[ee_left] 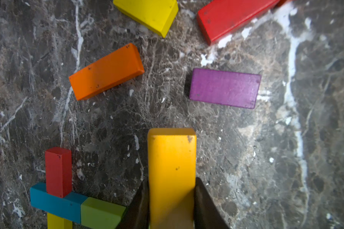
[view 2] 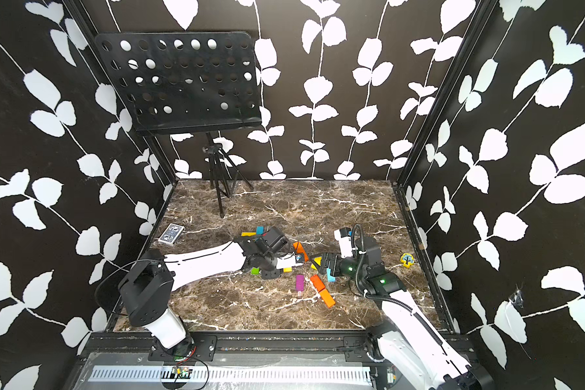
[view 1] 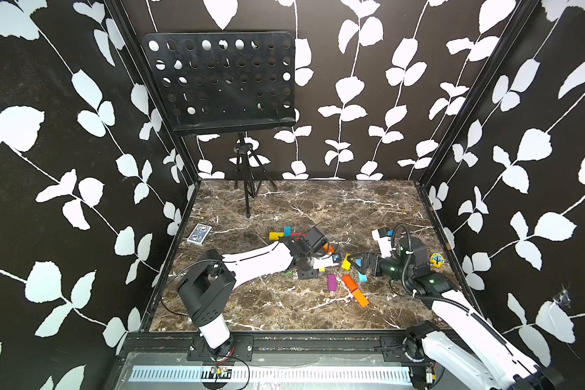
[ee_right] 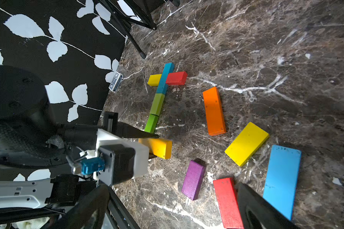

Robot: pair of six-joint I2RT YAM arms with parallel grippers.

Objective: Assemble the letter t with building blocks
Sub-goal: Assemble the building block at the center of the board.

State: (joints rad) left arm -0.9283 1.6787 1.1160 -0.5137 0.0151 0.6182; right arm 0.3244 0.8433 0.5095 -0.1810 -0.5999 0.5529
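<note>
A partial letter lies flat in the right wrist view: a cyan bar [ee_right: 165, 78] crossed by a yellow bar [ee_right: 155, 80] and a red bar [ee_right: 176, 78], with two lime green bars [ee_right: 157, 104] continuing the line. My left gripper [ee_left: 172, 198] is shut on an amber-yellow block [ee_left: 172, 158], held low just past the far green bar [ee_right: 151, 123]. Loose orange [ee_left: 106, 71], purple [ee_left: 224, 88], yellow [ee_right: 246, 143], red [ee_right: 227, 202] and cyan [ee_right: 281, 178] blocks lie nearby. My right gripper [view 1: 354, 264] stands open and holds nothing, next to the loose yellow block [view 1: 346, 262].
A blue-patterned card box [view 1: 199, 234] lies by the left wall. A yellow tree token [view 1: 436, 260] sits near the right wall. A music stand's tripod [view 1: 247, 189] stands at the back left. Both arms crowd the middle of the marble table [view 1: 318, 209].
</note>
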